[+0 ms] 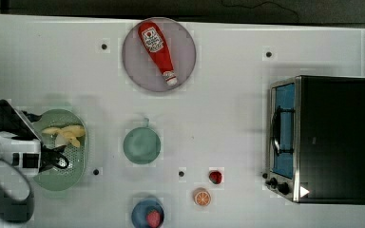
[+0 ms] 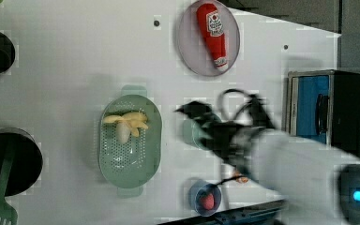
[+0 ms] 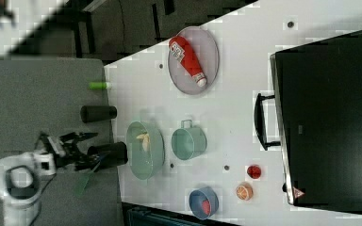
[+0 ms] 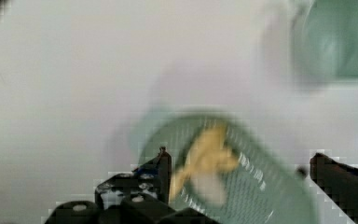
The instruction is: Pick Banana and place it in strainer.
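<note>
Pincer (image 4: pixel 237 168) fingers fill the wrist view's foreground, spread wide, nothing between them. Banana (image 2: pixel 125 123) already lies inside the strainer (image 2: pixel 130 140), toward its end facing the plate with the ketchup bottle (image 1: pixel 158 50), so I judge the placing done and the step in hand is backing off.

How to do it well: lift straight clear before swinging away, keep the fingers apart so nothing snags the strainer rim, and stay away from the teal bowl (image 1: pixel 142 146) just beside it toward the tabletop's middle.

Hard to read, big to small:
- My arm blurs across the left view and covers most of the teal bowl plus the tabletop behind it.
- Toaster oven (image 1: pixel 321 138) at the tabletop's far end: contents not visible.
- Top view: my wrist overlaps the strainer's rim, so that side is hidden.
- Wrist view is smeared; banana reads as a yellow blob, can't tell whether it rests flat.
- Blue bowl (image 1: pixel 147 213) near the tabletop's edge: red thing inside, can't identify.
</note>
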Controlling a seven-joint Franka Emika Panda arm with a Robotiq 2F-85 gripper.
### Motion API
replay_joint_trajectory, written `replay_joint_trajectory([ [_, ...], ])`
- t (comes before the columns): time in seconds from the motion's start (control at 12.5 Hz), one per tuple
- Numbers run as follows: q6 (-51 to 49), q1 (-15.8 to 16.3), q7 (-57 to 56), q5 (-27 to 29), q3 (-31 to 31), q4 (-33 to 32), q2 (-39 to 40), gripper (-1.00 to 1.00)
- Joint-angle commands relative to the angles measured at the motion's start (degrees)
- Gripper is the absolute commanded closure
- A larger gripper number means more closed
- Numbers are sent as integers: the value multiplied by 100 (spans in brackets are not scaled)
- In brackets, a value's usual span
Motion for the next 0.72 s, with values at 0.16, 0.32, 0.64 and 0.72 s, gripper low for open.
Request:
replay_joint_trajectory([
  [0.16, -1787, -607, -1949, 488, -815, 614, -776, -100],
  [0.32, -2573, -673, -2776, 848, -1475, 775, -1307, -100],
  [0.64, -2803, -697, -4432, 917, -3002, 787, -1962, -100],
  [0.72, -2930, -695, -4544, 918, -3273, 785, -2044, -100],
])
